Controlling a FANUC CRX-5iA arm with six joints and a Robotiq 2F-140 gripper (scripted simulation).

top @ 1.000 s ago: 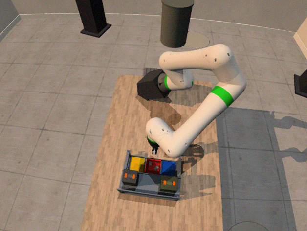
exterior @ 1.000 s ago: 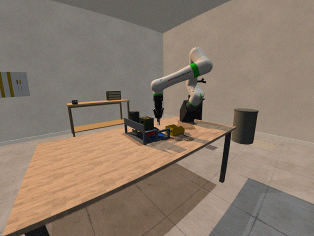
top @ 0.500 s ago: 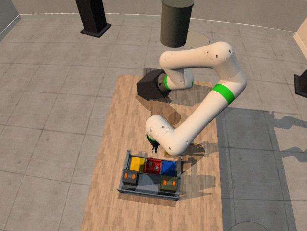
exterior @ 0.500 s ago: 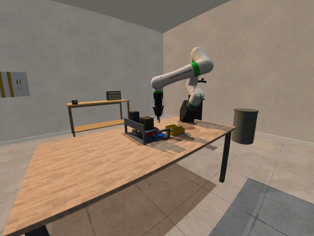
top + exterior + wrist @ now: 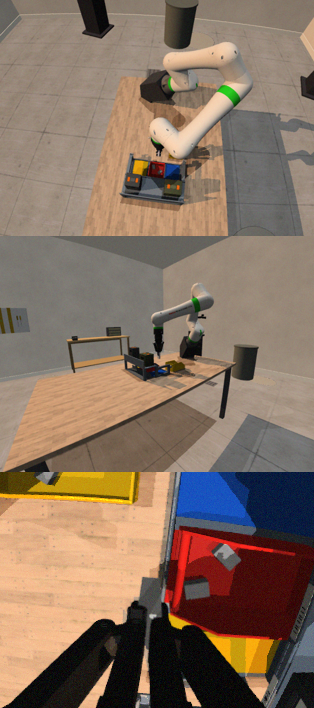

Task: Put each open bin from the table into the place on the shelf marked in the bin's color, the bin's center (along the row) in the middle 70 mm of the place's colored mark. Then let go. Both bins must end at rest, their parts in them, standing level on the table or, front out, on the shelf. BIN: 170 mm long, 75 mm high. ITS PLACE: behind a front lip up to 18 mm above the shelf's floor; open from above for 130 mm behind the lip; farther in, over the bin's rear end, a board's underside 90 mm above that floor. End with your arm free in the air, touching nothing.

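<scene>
A red bin (image 5: 156,169) with two grey parts stands in the middle place of the grey shelf (image 5: 153,180), between a yellow-marked place (image 5: 140,167) and a blue-marked place (image 5: 172,171). In the wrist view the red bin (image 5: 233,582) lies right of my fingertips. My gripper (image 5: 149,591) (image 5: 158,153) is shut and empty, hanging above the shelf's front lip just before the red bin.
A dark box (image 5: 132,180) and a green box (image 5: 172,187) stand on the shelf's top board. My black base (image 5: 154,88) sits at the table's far end. A grey barrel (image 5: 180,22) stands on the floor beyond.
</scene>
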